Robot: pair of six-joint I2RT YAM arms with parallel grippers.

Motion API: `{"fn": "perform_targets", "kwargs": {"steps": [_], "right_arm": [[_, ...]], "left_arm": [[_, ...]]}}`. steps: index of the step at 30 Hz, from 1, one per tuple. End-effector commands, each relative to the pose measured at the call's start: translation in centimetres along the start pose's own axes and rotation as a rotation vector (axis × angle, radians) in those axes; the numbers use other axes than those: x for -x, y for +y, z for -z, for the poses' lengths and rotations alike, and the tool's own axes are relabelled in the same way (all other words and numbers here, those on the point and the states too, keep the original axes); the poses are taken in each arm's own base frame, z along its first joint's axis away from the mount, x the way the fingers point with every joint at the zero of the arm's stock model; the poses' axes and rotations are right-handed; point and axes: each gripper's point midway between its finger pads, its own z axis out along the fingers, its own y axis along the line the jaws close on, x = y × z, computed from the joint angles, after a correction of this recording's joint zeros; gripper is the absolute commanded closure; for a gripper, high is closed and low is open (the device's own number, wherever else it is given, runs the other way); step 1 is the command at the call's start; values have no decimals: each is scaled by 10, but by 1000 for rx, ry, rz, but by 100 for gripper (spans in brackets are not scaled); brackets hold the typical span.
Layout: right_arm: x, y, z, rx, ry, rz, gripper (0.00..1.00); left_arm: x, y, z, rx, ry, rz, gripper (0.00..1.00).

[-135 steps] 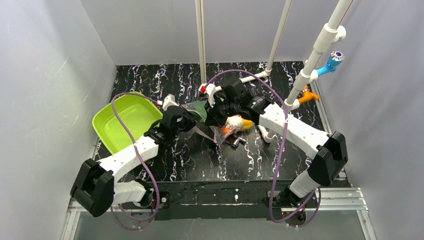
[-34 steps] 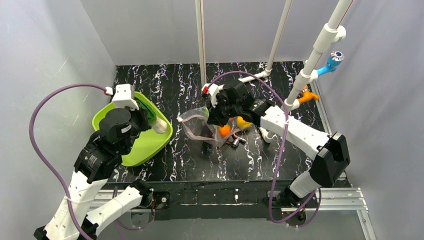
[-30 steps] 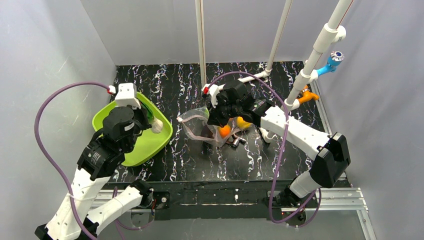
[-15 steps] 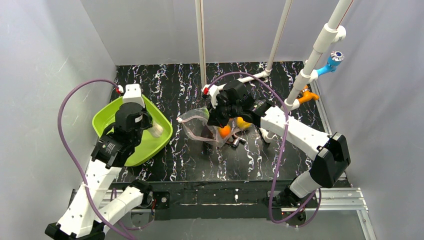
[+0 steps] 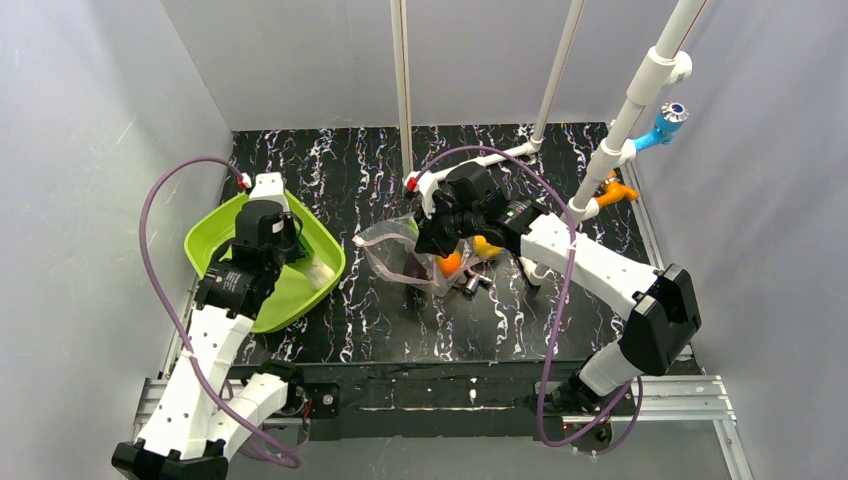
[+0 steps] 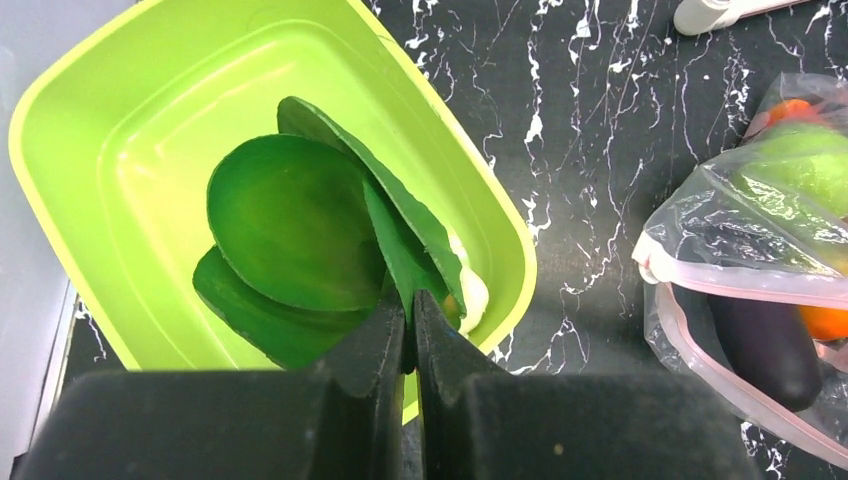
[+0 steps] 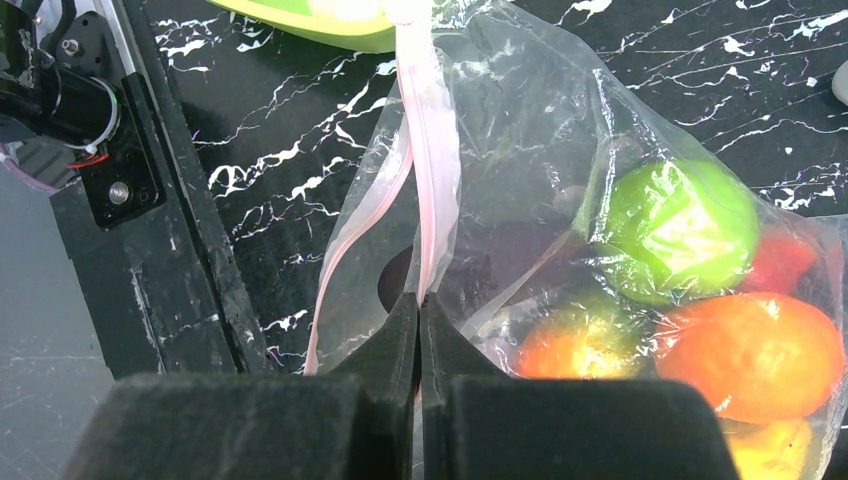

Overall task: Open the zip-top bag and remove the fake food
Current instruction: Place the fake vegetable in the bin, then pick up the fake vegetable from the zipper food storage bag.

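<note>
Over the lime-green tray [image 6: 60, 130], your left jaws are pinched together on a leaf of the bok choy [image 6: 290, 220], which hangs low inside it; the drop-off appears to be in hand. Right of the tray, on the desk, your right jaws clamp the zip strip [image 7: 430, 150] of the zip-top bag [image 7: 520, 110]. The eggplant [image 6: 765, 345], orange [image 7: 750, 355] and green round fruit [image 7: 680, 225] lie inside. Next, part the left jaws, then reach for another piece.
</note>
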Motion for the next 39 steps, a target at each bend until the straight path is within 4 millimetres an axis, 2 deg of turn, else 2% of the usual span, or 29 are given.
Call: {"fn": "perform_targets", "kwargs": {"steps": [1,6,12,15,19,29,35,39], "right_arm": [[20,6,9,19,-71,41,99],[19,6,9,21,-69,40,99],[20,6,9,24,-70,41,99],[19,8,10,33,-70,40,99],[20,11,11,50,-69,43,99],[15,25,19,119,-57,88,99],[13,32,20,161,-48,90,99],[13,33,19,171,-42,88,99]], "left_arm": [[-7,2,-13,2,37,3,95],[-16,16,-38,66,88,73,75],[-20,30,-61,145,171,144,38],[-15,33,-61,159,181,166,24],[-10,35,-50,157,159,188,4],[4,26,-10,51,69,201,2],[7,47,-12,165,55,149,2],[16,43,-11,139,51,151,2]]}}
